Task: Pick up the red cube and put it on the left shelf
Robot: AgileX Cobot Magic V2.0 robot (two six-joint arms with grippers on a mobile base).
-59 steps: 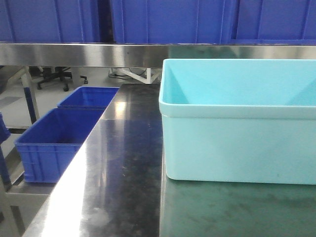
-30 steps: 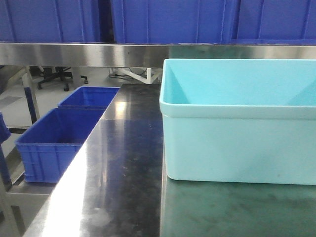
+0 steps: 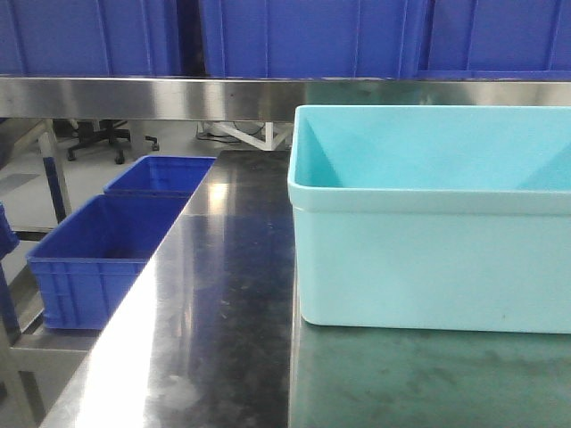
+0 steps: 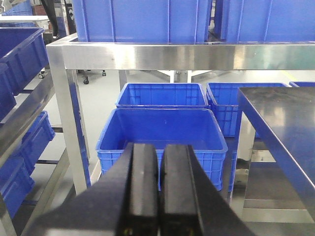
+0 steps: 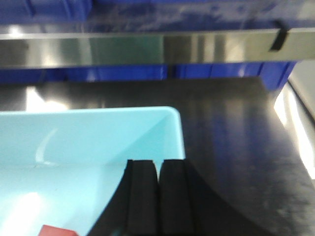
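Note:
Only a corner of the red cube point(image 5: 55, 230) shows, at the bottom left of the right wrist view. It lies inside the light cyan bin point(image 5: 88, 147), left of and below my right gripper point(image 5: 158, 164). That gripper is shut and empty over the bin's right end. The left shelf point(image 4: 27, 115), a steel rack with deep-blue crates, fills the left of the left wrist view. My left gripper point(image 4: 160, 147) is shut on nothing and hangs in front of a blue crate point(image 4: 160, 129) on the floor. In the front view the cyan bin point(image 3: 428, 259) hides the cube.
The cyan bin stands on a steel-topped worktable point(image 3: 223, 294) whose left edge drops off to two blue floor crates point(image 3: 107, 254). A steel rail point(image 3: 143, 96) with blue crates on it crosses above the table's far side. A steel post point(image 4: 63, 108) stands left of the floor crates.

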